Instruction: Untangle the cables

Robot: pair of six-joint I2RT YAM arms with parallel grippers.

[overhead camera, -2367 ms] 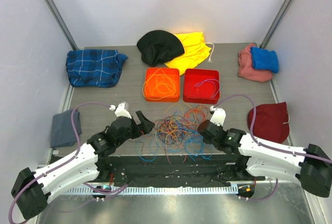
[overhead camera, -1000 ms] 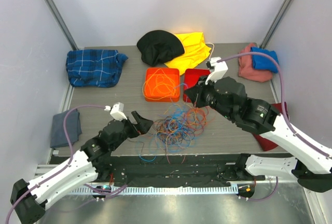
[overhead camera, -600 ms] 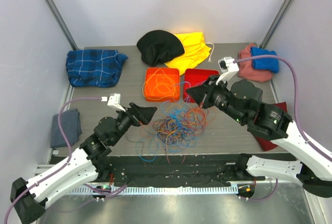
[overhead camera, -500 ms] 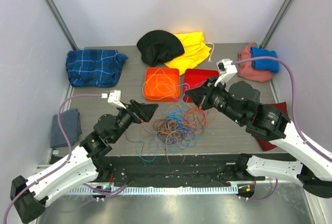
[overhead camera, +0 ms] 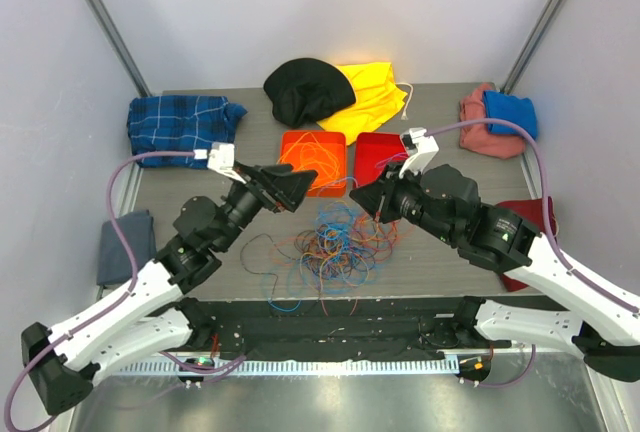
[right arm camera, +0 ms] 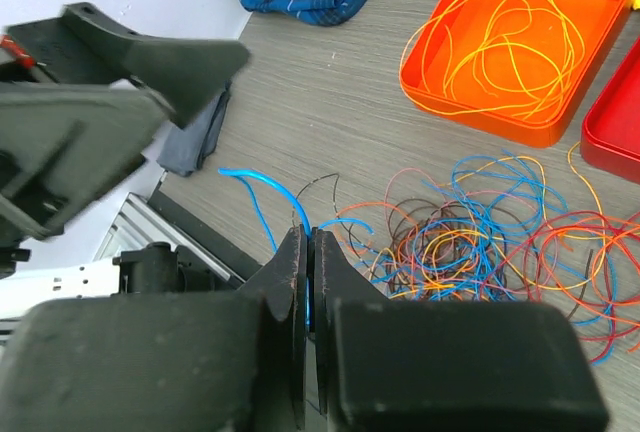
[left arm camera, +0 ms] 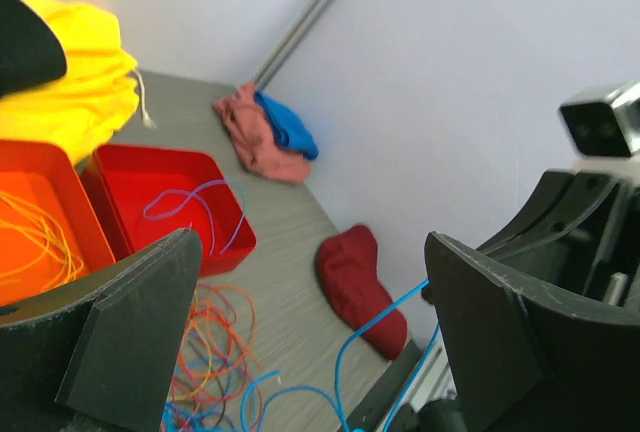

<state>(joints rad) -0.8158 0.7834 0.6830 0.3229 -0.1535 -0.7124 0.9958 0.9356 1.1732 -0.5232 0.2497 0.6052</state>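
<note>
Pinching a single blue cable (right arm camera: 235, 173), the right pincer (overhead camera: 358, 195) is clenched and raised over the heap of cables (overhead camera: 335, 242), which lies in the middle of the tabletop (overhead camera: 250, 157) between the arms. The strand trails from its tips down toward that heap. The left pincer (overhead camera: 300, 184), jaws spread wide and holding nothing, hovers just opposite, facing it. It looks best placed to catch the hanging strand.
</note>
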